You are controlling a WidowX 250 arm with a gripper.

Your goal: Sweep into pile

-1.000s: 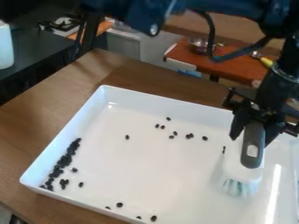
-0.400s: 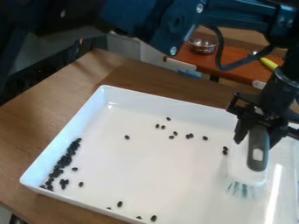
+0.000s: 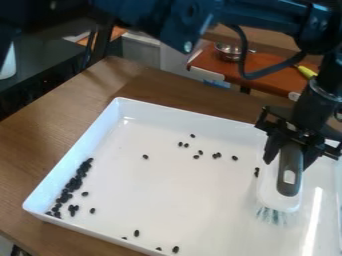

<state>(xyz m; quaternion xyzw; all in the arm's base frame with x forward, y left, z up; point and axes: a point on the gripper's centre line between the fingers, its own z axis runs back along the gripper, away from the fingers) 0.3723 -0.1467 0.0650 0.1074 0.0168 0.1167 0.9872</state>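
My gripper point(image 3: 292, 141) hangs over the right part of the white tray point(image 3: 153, 111), shut on the grey handle of a brush point(image 3: 289, 170). The brush head points down toward the camera, its pale bristles at or just above the tray floor. Dark beans point(image 3: 75, 183) lie bunched along the tray's left wall. Single beans are scattered across the upper middle, a few near the front edge, and a couple point(image 3: 256, 172) just left of the brush.
The tray stands on a brown wooden table point(image 3: 40, 130). Behind it are a red-brown surface point(image 3: 267, 75) with a metal bowl point(image 3: 230, 51) and a yellow-handled thing point(image 3: 307, 71). A dark counter point(image 3: 40, 57) is at the upper left.
Over the last second the gripper and brush have shifted slightly right, then back a little left. The beans have hardly moved.
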